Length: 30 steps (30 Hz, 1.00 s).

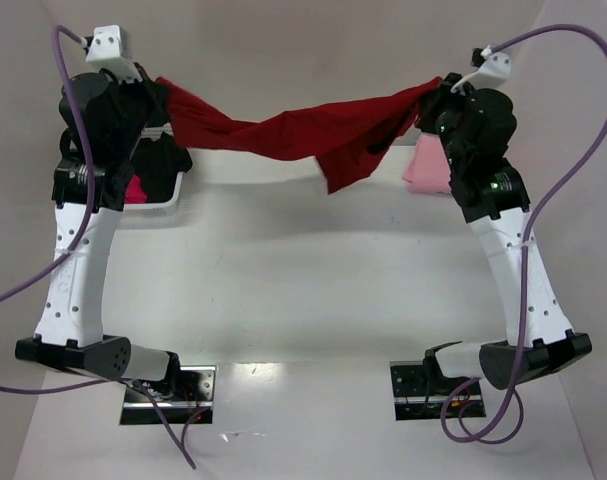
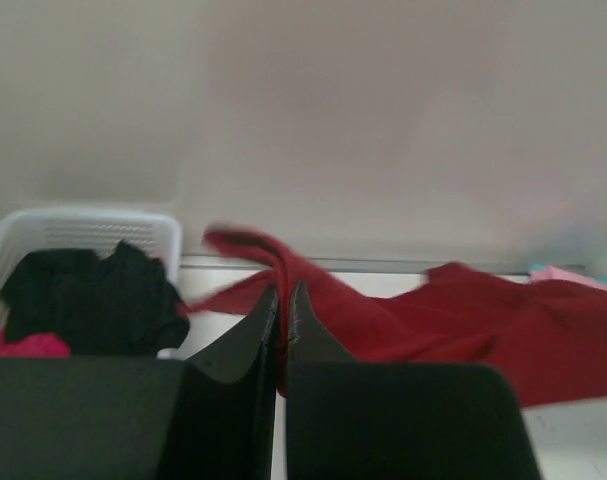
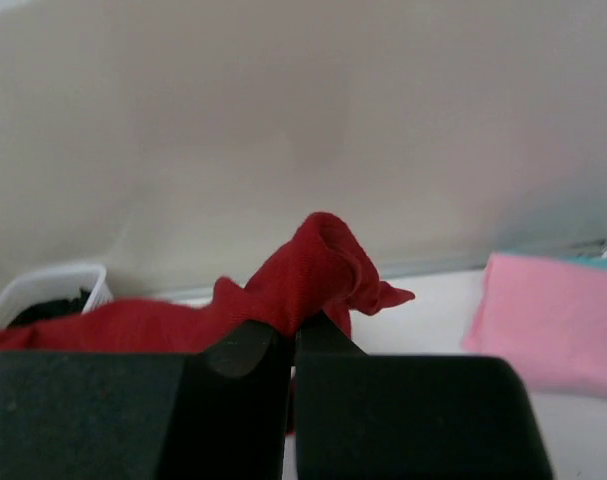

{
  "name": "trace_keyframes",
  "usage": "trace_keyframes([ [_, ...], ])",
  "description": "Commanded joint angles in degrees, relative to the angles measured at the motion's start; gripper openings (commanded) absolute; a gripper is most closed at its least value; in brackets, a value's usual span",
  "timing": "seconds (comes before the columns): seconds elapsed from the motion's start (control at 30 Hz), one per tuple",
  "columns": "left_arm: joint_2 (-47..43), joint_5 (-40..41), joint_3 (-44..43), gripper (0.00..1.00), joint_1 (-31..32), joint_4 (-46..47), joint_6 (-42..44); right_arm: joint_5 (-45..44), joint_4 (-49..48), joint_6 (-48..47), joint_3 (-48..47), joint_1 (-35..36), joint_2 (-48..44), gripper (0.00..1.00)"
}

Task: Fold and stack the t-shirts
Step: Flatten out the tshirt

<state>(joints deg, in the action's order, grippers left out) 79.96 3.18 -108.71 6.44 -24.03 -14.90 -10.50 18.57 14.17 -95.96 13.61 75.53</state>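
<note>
A dark red t-shirt (image 1: 303, 135) hangs stretched in the air between my two grippers at the far side of the table, sagging in the middle. My left gripper (image 1: 161, 92) is shut on its left end; the left wrist view shows the jaws pinched on the red cloth (image 2: 383, 310). My right gripper (image 1: 435, 92) is shut on its right end, with the cloth bunched above the jaws (image 3: 318, 265). A folded light pink t-shirt (image 1: 425, 168) lies on the table under the right arm and also shows in the right wrist view (image 3: 553, 320).
A white basket (image 1: 168, 195) at the back left holds a black shirt (image 2: 93, 300) and a magenta one (image 2: 28, 345). A pale wall stands behind the table. Two metal mounting plates (image 1: 168, 390) sit at the near edge.
</note>
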Motion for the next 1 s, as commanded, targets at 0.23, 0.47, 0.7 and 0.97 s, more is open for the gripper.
trace_keyframes([
  [0.23, -8.25, 8.79, 9.72, 0.0, -0.9, 1.88, -7.16, -4.44, -7.49, -6.96, -2.66, -1.21, -7.41, 0.0],
  [0.47, -5.53, -1.69, 12.57, 0.0, -0.9, 10.76, -8.04, -0.84, -7.93, -7.5, 3.23, -1.21, -11.81, 0.0],
  [0.7, -3.59, -3.88, 0.0, 0.0, -1.43, 11.46, -9.36, -1.97, -8.99, -9.6, -0.8, -1.21, -10.85, 0.0],
  [0.97, -7.97, -4.41, 5.32, 0.0, -1.43, 9.71, -7.08, 0.57, -9.52, -7.49, 2.08, -1.21, -10.83, 0.0],
])
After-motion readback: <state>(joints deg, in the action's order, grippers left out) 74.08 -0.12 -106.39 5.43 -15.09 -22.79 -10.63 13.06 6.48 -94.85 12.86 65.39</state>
